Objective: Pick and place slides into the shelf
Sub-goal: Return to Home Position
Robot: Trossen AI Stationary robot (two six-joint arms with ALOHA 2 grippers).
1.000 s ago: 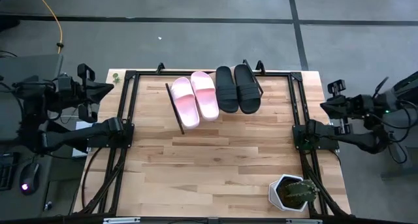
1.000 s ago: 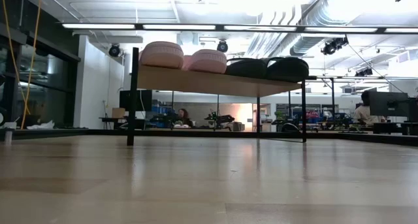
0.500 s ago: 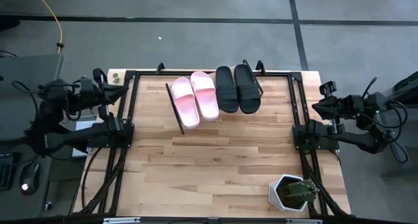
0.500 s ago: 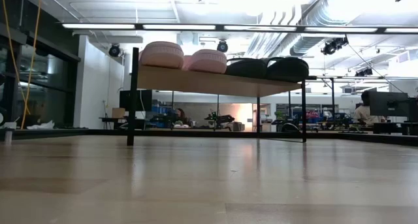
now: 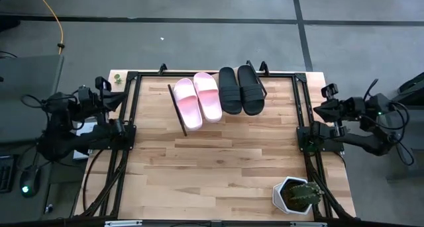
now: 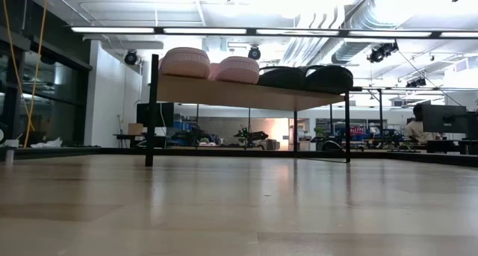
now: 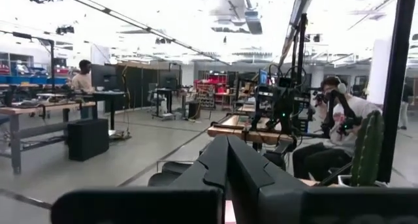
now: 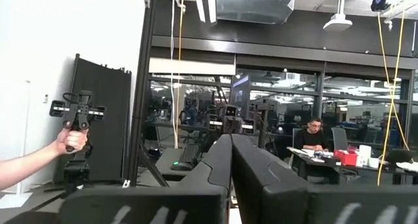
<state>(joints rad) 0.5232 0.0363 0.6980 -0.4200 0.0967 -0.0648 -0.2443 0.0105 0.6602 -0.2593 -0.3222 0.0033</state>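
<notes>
My left pincer and right pincer are pressed together, empty; between them the 4 slides rest on the shelf, seemingly light, springy foam, best pinched by the strap.

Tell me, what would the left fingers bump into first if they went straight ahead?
Probably the nearest pink slide on the shelf. The left gripper points across the table at it, though it may sit high enough to pass over.
</notes>
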